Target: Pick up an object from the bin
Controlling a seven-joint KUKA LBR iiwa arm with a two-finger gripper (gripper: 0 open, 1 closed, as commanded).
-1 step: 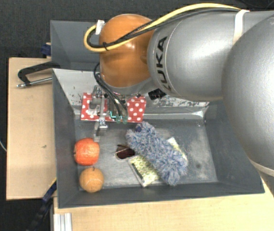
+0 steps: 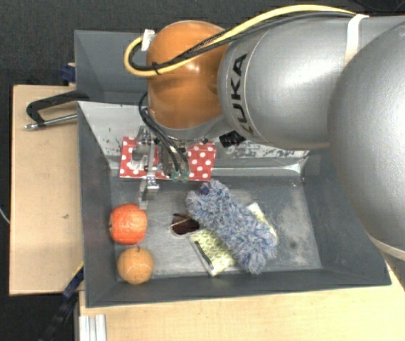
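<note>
My gripper (image 2: 148, 182) hangs low at the back left of the bin, right over a flat red thing with white dots (image 2: 204, 162) that lies against the back wall. That red thing shows on both sides of the gripper, and its middle is hidden behind it. Just in front of the gripper, to the left, an orange round fruit-like ball (image 2: 128, 224) rests on the bin floor. A small dark brown piece (image 2: 184, 225) lies to the gripper's front right.
A paler orange ball (image 2: 135, 265) sits in the front left corner. A fuzzy blue-grey duster (image 2: 232, 226) lies slantwise across the middle, over a yellow-green pad (image 2: 214, 253). The big arm covers the bin's back right.
</note>
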